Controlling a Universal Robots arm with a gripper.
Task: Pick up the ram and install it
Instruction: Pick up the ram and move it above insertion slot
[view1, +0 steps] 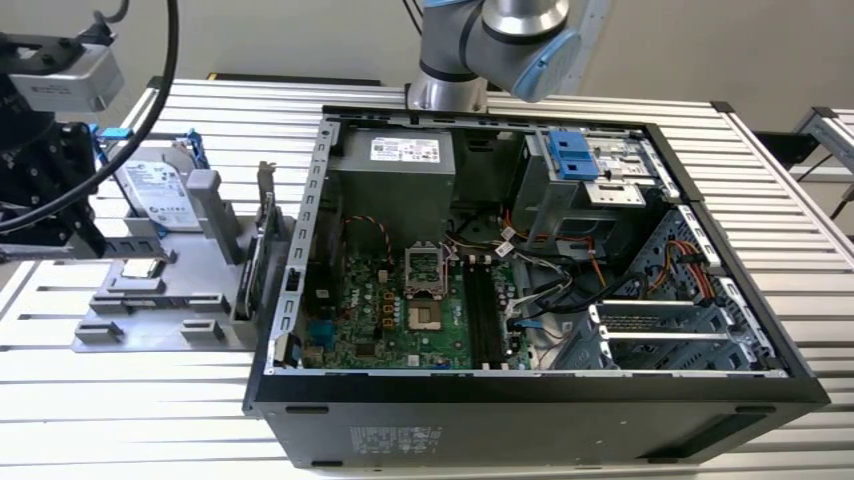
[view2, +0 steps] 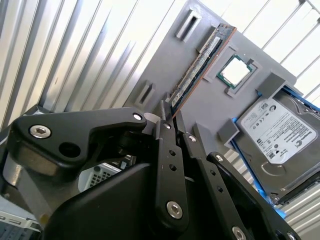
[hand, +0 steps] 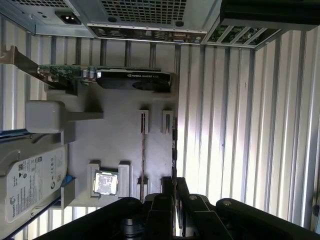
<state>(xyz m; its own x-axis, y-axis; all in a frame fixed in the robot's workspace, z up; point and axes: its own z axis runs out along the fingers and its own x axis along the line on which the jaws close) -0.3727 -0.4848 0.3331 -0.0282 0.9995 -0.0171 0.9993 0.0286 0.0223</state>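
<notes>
Holding one end of a ram (view2: 202, 62) above the gray holder plate (view2: 200, 112), the gripper (view2: 170, 112) could tilt and jam the stick by taking it so off-centre; the claw is closed on it.

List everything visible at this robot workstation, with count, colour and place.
ram: two, dark green, one in the gripper and one on edge in the holder
holder: one, grey, on the table, at the exterior view's left of the case
processor chip: one, silver, in a holder recess beside the ram
hard drive: one, silver with white label, at the holder's edge
expansion card: one, green and black, upright on the holder
computer case: one, black, open, on the table
motherboard: one, green, inside the case
table: one, silver slats, under everything
arm: one, grey and blue, behind the case
tool: one, black, closed on one end of a ram
</notes>
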